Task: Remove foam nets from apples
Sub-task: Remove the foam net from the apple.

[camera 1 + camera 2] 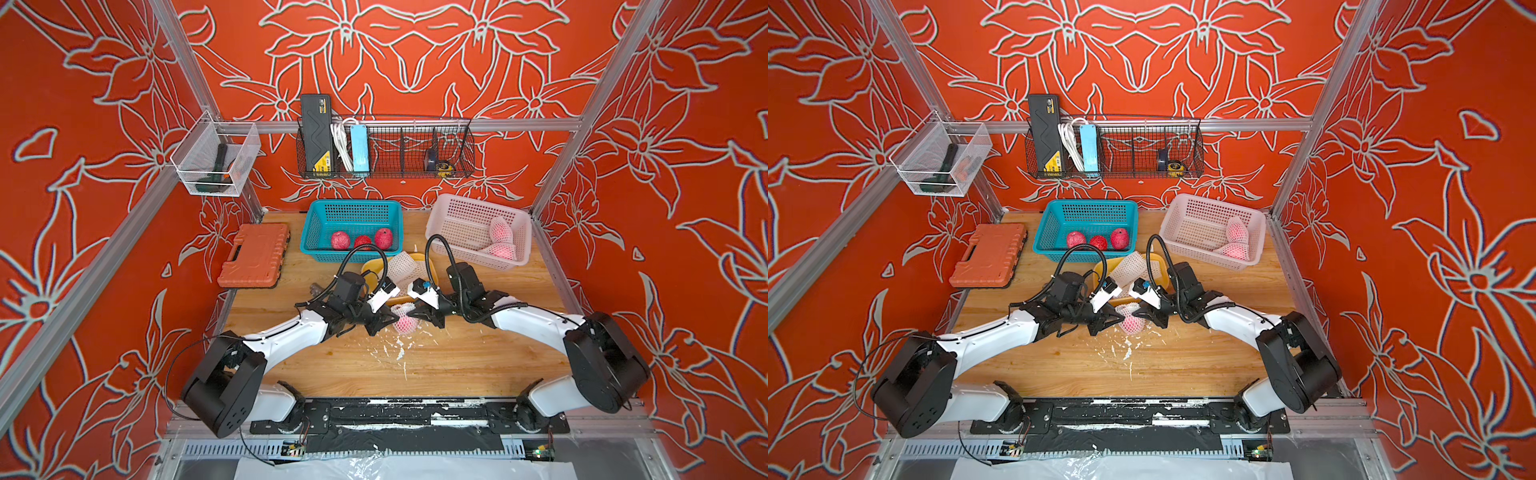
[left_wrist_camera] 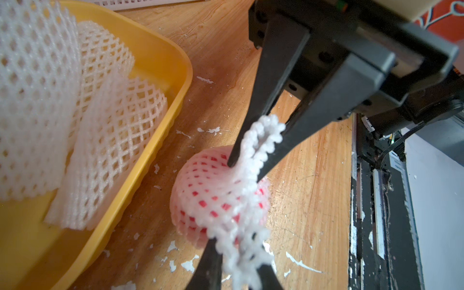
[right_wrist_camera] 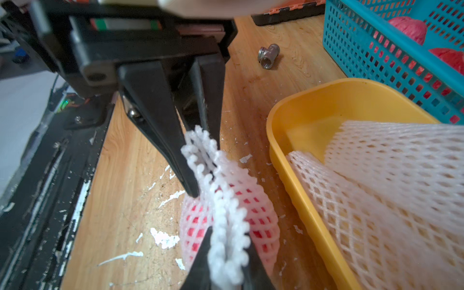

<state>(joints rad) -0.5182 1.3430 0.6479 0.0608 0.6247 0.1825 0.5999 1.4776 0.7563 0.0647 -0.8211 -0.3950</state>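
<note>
Both top views hide a good deal: the two arms meet at mid-table and their wrists cover all but a pink patch of the round red-pink apple [image 1: 404, 323] between them, while cables and wrist cameras cross the yellow plastic tray [image 2: 160, 50] just beyond it. At far left lies a closed orange plastic tool case [image 1: 254, 255]; right of it a teal plastic lattice basket [image 1: 351, 214] holds three bare red apples [image 1: 340, 240]. A small grey metal pipe fitting [image 3: 268, 56] lies on the wooden table [image 1: 457, 365], mostly masked from above by the left arm. The left gripper [image 2: 244, 168] is clenched on one frilled end of the white foam mesh sleeve [image 2: 221, 195] around the apple; the right gripper [image 3: 203, 170] pinches the other side of the same end, one fingertip lost behind the frill. The sleeve is stretched tight, red showing through its diamond holes, and the apple rests on the table just near of the tray, among white foam crumbs [image 1: 400, 353]. Empty mesh sleeves [image 2: 37, 100] lie heaped in the tray, blurred close up. At far right a pale pink lattice basket [image 1: 461, 216] holds two netted apples [image 1: 500, 230].
</note>
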